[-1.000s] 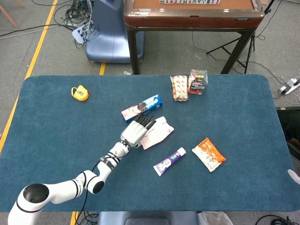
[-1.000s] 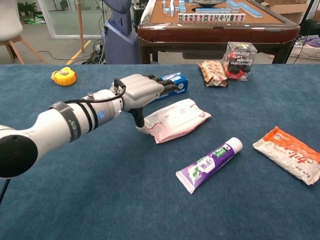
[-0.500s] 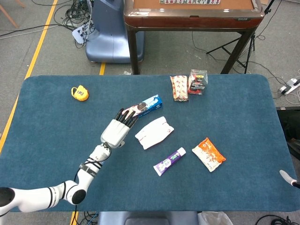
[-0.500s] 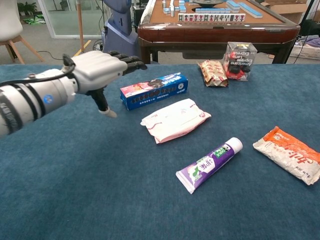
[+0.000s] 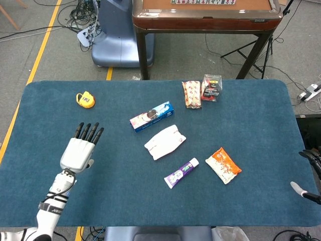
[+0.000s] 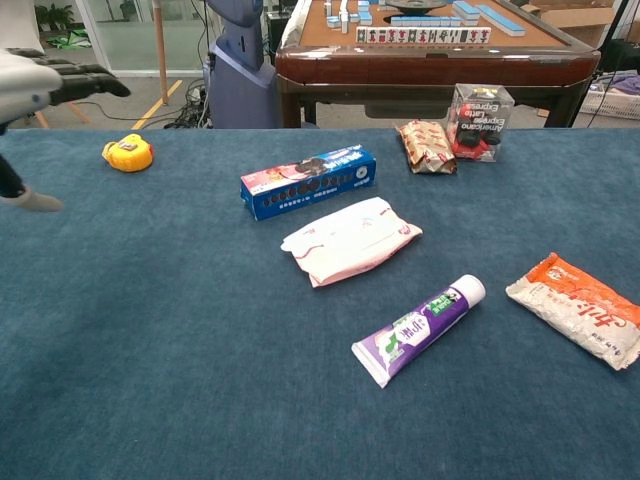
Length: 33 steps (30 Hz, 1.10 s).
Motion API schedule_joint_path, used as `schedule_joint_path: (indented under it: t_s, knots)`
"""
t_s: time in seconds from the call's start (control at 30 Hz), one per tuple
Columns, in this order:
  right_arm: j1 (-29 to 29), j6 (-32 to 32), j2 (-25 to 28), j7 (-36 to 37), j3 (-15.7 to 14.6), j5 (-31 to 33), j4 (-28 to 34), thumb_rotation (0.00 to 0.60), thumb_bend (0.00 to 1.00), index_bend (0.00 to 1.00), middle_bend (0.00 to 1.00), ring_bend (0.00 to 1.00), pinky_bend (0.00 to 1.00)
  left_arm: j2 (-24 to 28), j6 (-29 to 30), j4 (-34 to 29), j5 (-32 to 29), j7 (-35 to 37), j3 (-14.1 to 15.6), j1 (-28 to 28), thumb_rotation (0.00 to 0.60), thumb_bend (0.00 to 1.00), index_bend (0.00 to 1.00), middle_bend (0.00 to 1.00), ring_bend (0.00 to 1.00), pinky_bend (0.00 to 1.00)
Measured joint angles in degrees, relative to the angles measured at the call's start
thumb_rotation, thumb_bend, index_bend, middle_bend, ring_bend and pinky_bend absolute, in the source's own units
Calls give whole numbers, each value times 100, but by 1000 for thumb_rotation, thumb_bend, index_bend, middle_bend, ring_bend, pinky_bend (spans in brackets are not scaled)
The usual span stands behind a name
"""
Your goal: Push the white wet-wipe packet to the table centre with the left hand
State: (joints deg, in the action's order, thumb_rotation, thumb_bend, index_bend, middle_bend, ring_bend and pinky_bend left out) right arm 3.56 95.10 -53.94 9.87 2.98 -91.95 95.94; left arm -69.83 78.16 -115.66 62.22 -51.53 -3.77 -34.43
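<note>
The white wet-wipe packet [image 5: 165,142] lies flat near the middle of the blue table [image 5: 251,125], between a blue box and a purple tube; in the chest view the packet [image 6: 350,240] sits mid-frame. My left hand [image 5: 80,148] hovers well to the packet's left with its fingers straight and spread, holding nothing. The chest view catches the left hand [image 6: 40,85] only at the top left corner. Only the fingertips and thumb tip of my right hand [image 5: 307,173] show at the right edge, apart, with nothing between them.
A blue box [image 5: 151,116] lies just behind the packet and a purple tube [image 5: 181,172] in front of it. An orange packet [image 5: 223,164] is to the right. A yellow tape measure [image 5: 85,99] sits far left. A snack packet [image 5: 191,94] and a clear box [image 5: 211,88] stand at the back.
My left hand has pulled off the packet's left end and swung far to the left, toward the left edge of the table. The packet has stayed put. My right hand has crept into view at the right edge.
</note>
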Motion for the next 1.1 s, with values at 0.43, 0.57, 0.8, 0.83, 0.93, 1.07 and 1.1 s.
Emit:
schedule_joint_path:
  t_s: [0.43,0.57,0.8,0.83,0.93,1.07,1.1]
  knots:
    - [-160,-333,-116,-416,-11,122,113,600,11,240,222,77,435,670,811,-225,1173,1195,673,1158,600,125,0,0,0,0]
    - [-198,-400,-155,-488,-7,160,118,600,10,240,222,77,435,759,1053,-78,1556,1602,882,1531,600,125,0,0,0,0]
    - [-266,-520,-285,-860,85,435,87,600,9,240,222,77,435,803,1430,257,1926,2284,1042,2086,600,125,0,0,0,13]
    - [-286,-570,-312,-940,114,544,79,600,9,240,223,77,435,801,1466,301,1952,2383,1042,2125,600,125,0,0,0,13]
    - [-345,-728,-365,-1057,189,806,58,600,10,240,223,77,435,801,1578,486,2020,2743,1012,2272,600,125,0,0,0,13]
    - [-428,-937,-392,-1091,246,1000,11,600,10,240,223,77,435,803,1624,807,2021,3141,944,2427,600,125,0,0,0,13]
    - [-445,-979,-395,-1091,253,1035,-4,600,10,240,224,77,435,812,1580,910,1984,3216,923,2454,600,125,0,0,0,13]
